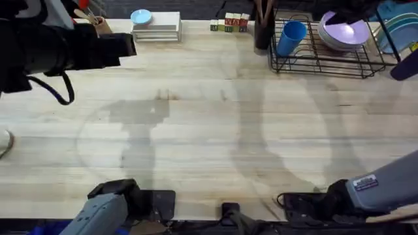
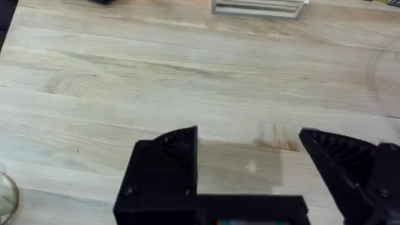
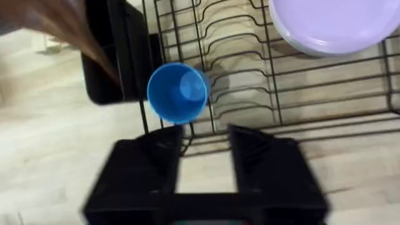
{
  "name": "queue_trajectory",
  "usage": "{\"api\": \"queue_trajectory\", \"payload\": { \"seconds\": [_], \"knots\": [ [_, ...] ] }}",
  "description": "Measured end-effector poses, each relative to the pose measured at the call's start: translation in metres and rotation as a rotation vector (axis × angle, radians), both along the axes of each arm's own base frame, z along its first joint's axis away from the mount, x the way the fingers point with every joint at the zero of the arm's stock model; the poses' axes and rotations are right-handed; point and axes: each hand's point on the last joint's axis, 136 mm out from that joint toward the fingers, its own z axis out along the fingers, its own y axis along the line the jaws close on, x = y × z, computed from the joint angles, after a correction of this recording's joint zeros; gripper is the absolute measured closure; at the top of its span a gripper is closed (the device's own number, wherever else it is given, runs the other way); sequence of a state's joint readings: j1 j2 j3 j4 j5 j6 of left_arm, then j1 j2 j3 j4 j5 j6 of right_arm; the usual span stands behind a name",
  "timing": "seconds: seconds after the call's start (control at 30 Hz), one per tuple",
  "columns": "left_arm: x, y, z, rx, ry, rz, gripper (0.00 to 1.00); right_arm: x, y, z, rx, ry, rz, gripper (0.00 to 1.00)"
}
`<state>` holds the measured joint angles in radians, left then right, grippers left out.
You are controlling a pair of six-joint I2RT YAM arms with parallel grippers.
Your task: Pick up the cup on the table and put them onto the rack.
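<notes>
Already the small blue plastic tumbler (image 3: 177,92) is seen standing inside the black wire dish rack (image 3: 250,106), at its corner. Both the right gripper (image 3: 206,140) and left gripper (image 2: 250,150) are parted and empty; withdrawal is best made straight, clear of the wires.

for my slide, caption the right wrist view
Blue cup sitting in the black rack, open right gripper just above it.

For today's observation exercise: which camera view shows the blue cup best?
The right wrist view: the cup is seen from above, open mouth up, inside the rack. The overhead view shows it leaning in the rack's left end. The left wrist view shows bare table.
</notes>
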<state>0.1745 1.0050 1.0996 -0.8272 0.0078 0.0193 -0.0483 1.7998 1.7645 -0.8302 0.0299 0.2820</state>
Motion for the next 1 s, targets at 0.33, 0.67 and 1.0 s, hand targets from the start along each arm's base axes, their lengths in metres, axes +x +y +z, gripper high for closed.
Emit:
{"api": "queue_trajectory", "payload": {
  "seconds": [0.33, 0.67, 1.0],
  "knots": [
    [0.000, 0.000, 0.000, 0.000, 0.000, 0.000, 0.008, -0.051, 0.002, 0.050, -0.054, -0.019, 0.072, 0.172],
    [0.001, 0.000, 0.001, 0.001, -0.008, 0.000, 0.008, -0.103, 0.005, 0.086, -0.112, -0.033, 0.149, 0.008],
    [0.001, 0.000, 0.001, 0.001, -0.008, 0.000, 0.008, -0.149, 0.001, 0.116, -0.210, -0.068, 0.206, 0.008]
  ]
}}
